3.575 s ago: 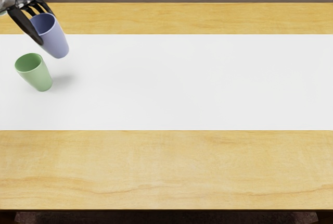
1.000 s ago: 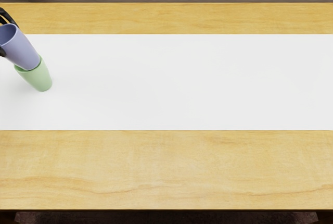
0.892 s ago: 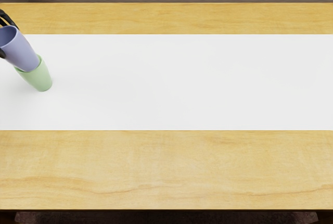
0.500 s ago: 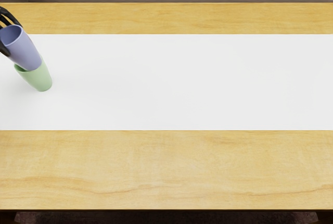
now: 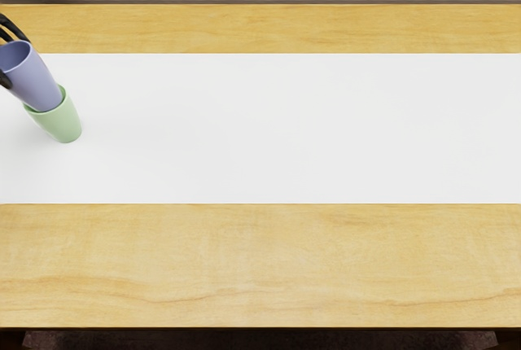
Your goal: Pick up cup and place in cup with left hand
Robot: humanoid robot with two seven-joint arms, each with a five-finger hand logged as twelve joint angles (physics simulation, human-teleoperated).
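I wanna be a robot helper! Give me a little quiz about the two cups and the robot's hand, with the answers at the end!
1. Pick one: what does the green cup stand on?
A) a plate
B) the white strip
C) a book

2. True or false: the purple cup is beside the green cup, with a gap between them.

3. Fill in the colour: the left hand, holding the purple cup, has ____ fingers.

Key: 1 B; 2 false; 3 black
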